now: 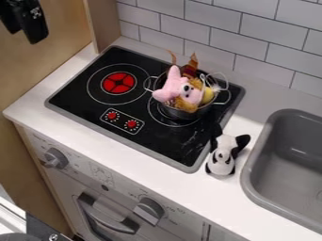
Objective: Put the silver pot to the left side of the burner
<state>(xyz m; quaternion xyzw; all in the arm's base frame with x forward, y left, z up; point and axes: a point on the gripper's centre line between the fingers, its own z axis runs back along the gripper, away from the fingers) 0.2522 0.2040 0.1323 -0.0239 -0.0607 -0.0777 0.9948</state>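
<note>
The gripper [26,28] is at the upper left, well apart from the pot; the state of the jaws cannot be determined; the silver pot [181,114] rests on the right burner [165,123], containing plush toys [171,90]; a black-and-white plush [221,155] is positioned on the table [182,184], near the sink [250,181].

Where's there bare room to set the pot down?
Bare: left burner, left of the pot; also the counter strip along the front edge of the stovetop. Crowded: right burner, under the pot with its plush toys; and between stovetop and sink, where the black-and-white plush sits.
</note>
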